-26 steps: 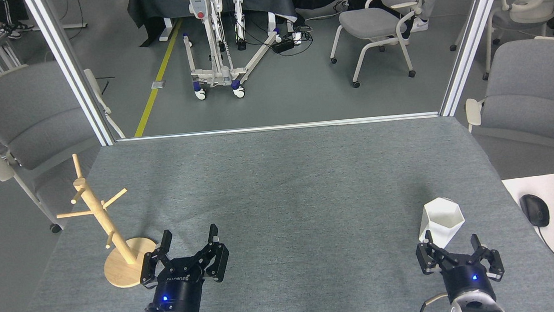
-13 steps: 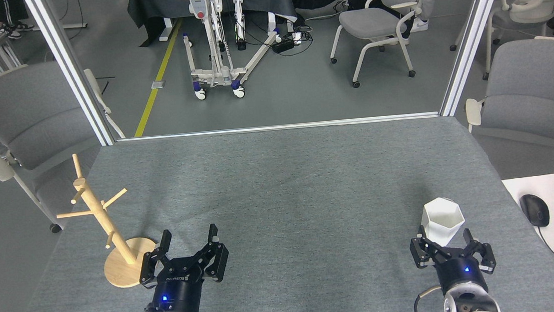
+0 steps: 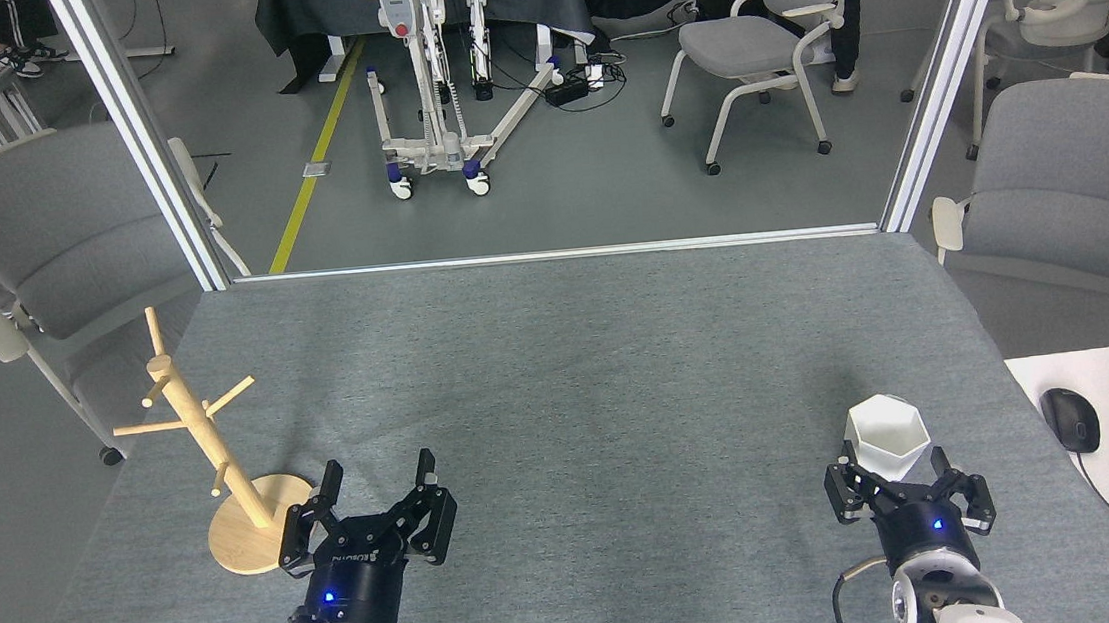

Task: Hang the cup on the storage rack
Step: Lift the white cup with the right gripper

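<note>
Cup [image 3: 888,436] sits upright on the grey desk [image 3: 560,371] at lower right of the frame, rim facing up, w/ my right end effector [image 3: 902,480] right at its near side. Its fingers are spread, one on each side of the cup's lower body; whether they touch it I can't tell, prob not clamped yet. Handle just shows past the rim on the far side, so I read this as lining up for a grip on the body.

Rack [image 3: 216,460] stands at lower left of the frame, well apart from the cup, post upright on its round base, pegs bare. My left end effector [image 3: 377,498] hovers just beside the base, fingers spread, holding nothing. I'd guess it's parked there to steady the rack or take a handover, since the cup has to cross the whole desk.

Task is at the pick stage; nothing hung yet.
</note>
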`<move>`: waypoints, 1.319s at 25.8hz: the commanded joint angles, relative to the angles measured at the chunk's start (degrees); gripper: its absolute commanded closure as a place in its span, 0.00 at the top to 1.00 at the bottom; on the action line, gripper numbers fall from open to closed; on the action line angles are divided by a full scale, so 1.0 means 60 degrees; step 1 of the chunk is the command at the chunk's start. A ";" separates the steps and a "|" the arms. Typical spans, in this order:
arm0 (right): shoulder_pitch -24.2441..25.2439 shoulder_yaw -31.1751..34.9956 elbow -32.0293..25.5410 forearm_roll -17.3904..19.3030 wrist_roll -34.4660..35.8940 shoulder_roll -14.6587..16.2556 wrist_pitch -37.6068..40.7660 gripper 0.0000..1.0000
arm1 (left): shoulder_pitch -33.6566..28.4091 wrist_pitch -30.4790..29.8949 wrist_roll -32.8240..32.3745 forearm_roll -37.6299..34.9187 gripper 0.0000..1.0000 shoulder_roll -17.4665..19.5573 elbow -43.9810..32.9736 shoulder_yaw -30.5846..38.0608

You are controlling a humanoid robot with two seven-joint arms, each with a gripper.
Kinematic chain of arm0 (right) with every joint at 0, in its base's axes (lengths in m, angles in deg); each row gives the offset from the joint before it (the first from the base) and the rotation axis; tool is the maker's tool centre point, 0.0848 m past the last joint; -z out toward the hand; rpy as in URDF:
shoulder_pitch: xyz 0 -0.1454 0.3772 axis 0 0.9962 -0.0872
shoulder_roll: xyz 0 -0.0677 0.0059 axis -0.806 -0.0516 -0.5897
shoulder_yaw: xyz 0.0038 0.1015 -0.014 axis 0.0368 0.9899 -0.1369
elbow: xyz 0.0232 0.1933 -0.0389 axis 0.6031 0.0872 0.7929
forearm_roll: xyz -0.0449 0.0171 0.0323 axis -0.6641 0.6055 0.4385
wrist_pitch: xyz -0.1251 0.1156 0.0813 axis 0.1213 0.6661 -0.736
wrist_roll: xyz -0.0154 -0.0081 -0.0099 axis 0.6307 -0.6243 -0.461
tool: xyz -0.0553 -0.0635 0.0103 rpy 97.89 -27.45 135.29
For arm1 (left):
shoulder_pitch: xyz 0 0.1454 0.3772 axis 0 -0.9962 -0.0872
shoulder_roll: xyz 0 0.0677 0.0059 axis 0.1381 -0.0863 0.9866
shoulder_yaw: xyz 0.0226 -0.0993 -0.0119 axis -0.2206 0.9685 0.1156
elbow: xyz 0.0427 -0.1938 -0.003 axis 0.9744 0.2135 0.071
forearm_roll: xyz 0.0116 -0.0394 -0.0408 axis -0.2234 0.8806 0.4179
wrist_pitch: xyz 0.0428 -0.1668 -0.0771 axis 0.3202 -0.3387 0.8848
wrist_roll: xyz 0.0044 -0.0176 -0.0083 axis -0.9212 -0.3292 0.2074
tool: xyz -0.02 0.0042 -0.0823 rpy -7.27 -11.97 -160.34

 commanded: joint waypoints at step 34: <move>-0.1564 -0.0014 0.2117 0.0111 -0.0020 0.0213 -0.0011 0.99 | 0.0000 -0.0046 -0.0002 0.0000 0.99 0.0031 0.0174 0.0000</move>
